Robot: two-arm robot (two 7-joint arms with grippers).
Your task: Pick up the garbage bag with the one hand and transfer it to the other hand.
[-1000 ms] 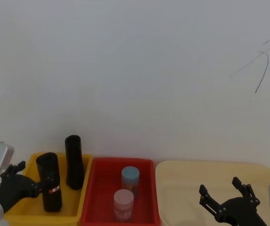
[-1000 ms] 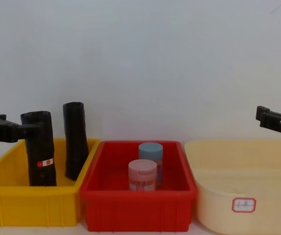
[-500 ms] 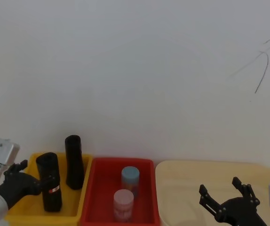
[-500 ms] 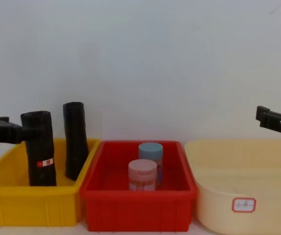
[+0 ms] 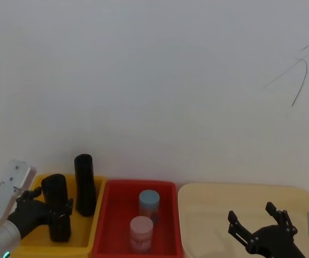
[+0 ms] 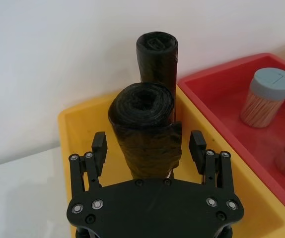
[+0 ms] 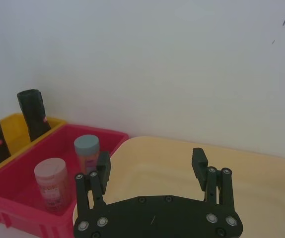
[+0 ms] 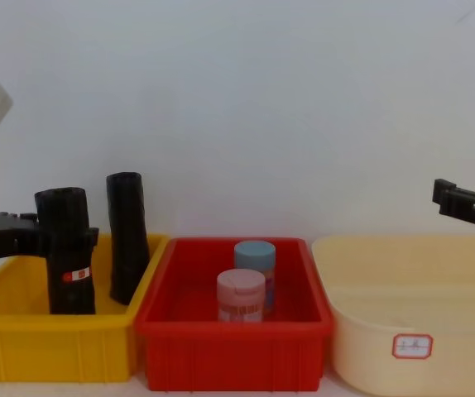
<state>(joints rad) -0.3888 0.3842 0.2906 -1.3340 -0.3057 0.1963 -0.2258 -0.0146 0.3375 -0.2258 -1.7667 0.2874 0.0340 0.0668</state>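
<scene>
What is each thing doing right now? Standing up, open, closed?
Garbage bag: upright in the yellow bin.
Slim roll: upright, same bin.
Blue-lid jar: upright, closed.
Pink-lid jar: upright, closed.
Left end effector: open, straddling the garbage bag.
Right end effector: open over the cream tub.

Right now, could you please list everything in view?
yellow bin: 1, yellow, left
red bin: 1, red, middle
tub: 1, cream, right
garbage bag: 1, black, upright in yellow bin
slimmer roll: 1, black, farther back in yellow bin
blue-lidded jar: 1, blue lid, rear of red bin
pink-lidded jar: 1, pink lid, front of red bin
left gripper: 1, black, fingers open astride garbage bag
right gripper: 1, black, fingers open over tub
</scene>
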